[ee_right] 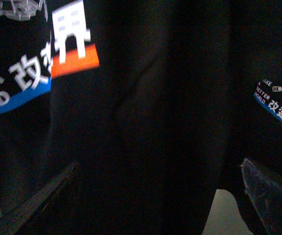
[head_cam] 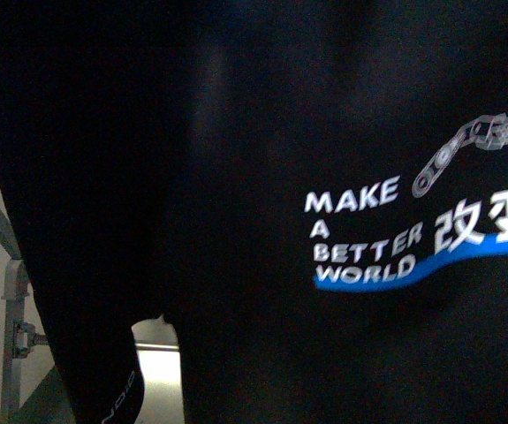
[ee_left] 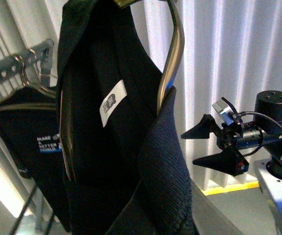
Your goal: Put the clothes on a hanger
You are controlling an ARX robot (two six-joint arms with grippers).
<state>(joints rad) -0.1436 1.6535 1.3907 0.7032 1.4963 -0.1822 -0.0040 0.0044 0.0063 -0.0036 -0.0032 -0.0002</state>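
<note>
Looking at a black T-shirt (head_cam: 236, 221) draped on a wooden coat hanger (ee_left: 175, 49). Seeing the right gripper (ee_left: 189, 148) near it, fingers spread wide. Cannot tell for the left gripper: hidden.

The T-shirt (head_cam: 236, 221) hangs close before the front camera, with the rack (head_cam: 11, 336) behind it, its legs showing at lower left. The shirt sits on a coat hanger (ee_left: 172, 54). Behind it a second T-shirt (ee_left: 28, 132) hangs from the rack's bar, and the right gripper (ee_left: 189, 148) is beside the near shirt, apart from it, before a curtain (ee_left: 229, 49).
</note>
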